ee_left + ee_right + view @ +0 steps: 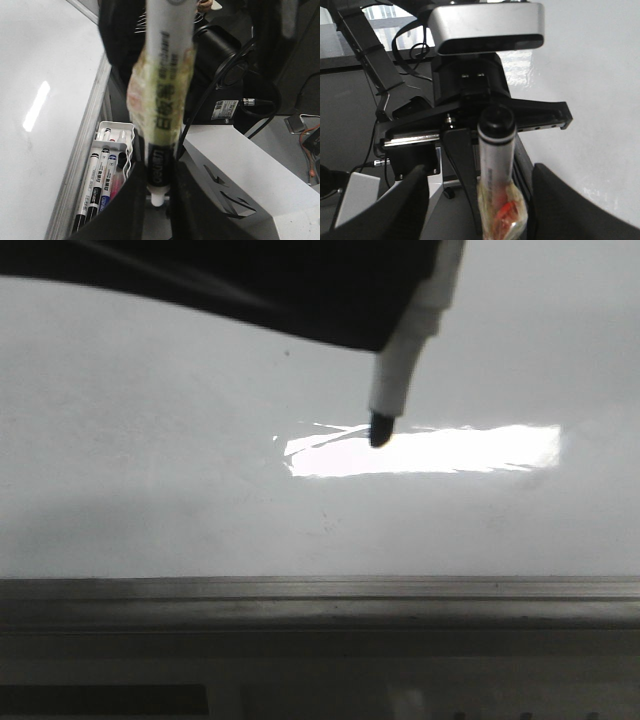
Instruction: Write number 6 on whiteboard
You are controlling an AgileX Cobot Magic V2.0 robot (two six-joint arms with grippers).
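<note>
The whiteboard (pixel 150 440) fills the front view, with a bright glare patch on it. A white marker (pixel 400 350) slants down, its black tip (pixel 380 430) above the board's surface in front of the glare. My left gripper (pixel 159 175) is shut on this marker (pixel 162 100), which has yellowish tape round its barrel; its dark body (pixel 300 285) crosses the top of the front view. My right gripper (pixel 480 172) is open, and a capped marker (pixel 496 150) with a tape wad stands between its fingers, touching neither. The number 6 is out of view.
A grey metal frame strip (pixel 320 590) runs along the board's near edge. A white tray (pixel 107 165) holding several markers sits by the frame in the left wrist view. A white box (pixel 250 175), black cables and arm hardware (pixel 470 90) lie off the board.
</note>
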